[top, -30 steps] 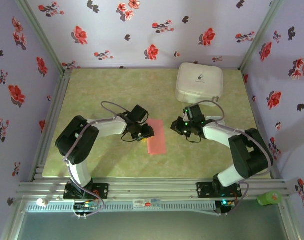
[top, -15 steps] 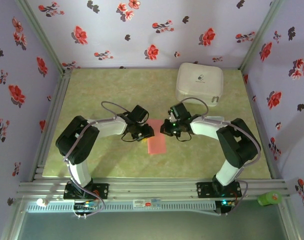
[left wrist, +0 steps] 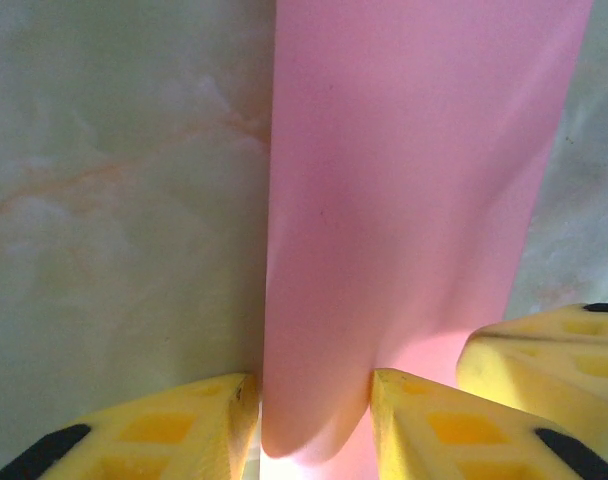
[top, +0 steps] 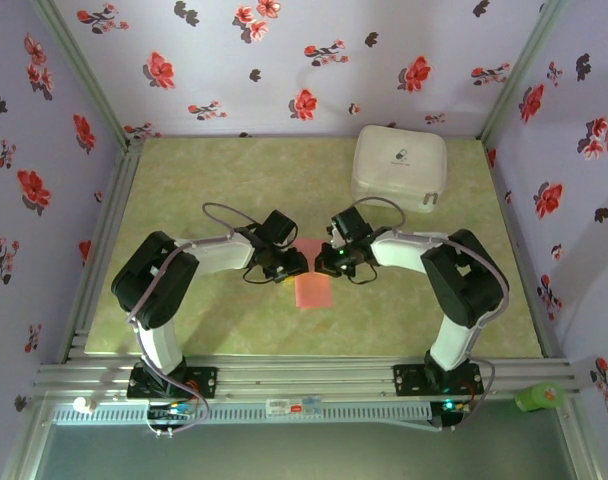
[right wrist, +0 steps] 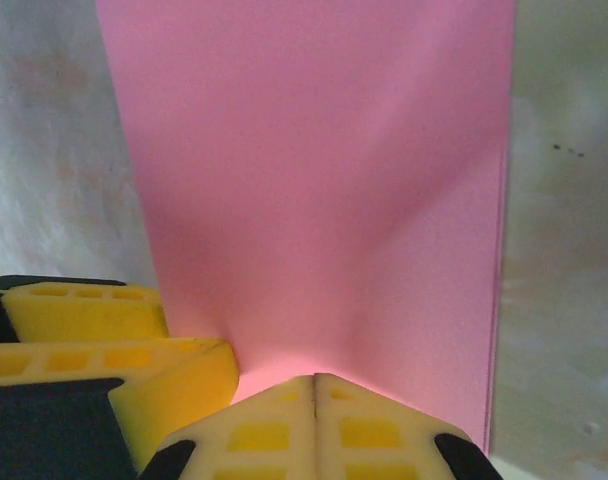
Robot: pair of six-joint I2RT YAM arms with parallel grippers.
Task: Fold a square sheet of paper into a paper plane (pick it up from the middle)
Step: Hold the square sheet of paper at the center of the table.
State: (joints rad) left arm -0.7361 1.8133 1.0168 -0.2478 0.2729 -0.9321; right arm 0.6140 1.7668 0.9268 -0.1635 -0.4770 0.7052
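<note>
**Table (top: pixel 204 190): state at the centre**

Green marbled top, floral walls (top: pixel 284 60) on three sides. White case (top: pixel 399 165) sat at the back right, well apart from the work.

Paper (top: pixel 313 291) lay near the middle of the table as a narrow salmon-pink strip, its long axis running away from the arm bases. Its near end was flat and bare. Its far end was visible beyond the two gripper heads.

Left gripper (top: pixel 296 266) was at the strip's left side and right gripper (top: pixel 324 266) at its right, tips close together over the middle part.

Left wrist view: fingers (left wrist: pixel 184 425) stood partly spread, one at the strip's left edge and the other over the strip, with paper filling the gap. Could not tell whether it was clamped or only pressed down.

Right wrist view: fingers (right wrist: pixel 374 425) were pressed tight together, seam closed, tips against the paper, which dimpled toward them. Could not tell whether any paper was caught in the seam. A left-gripper finger lay just beside them.
</note>
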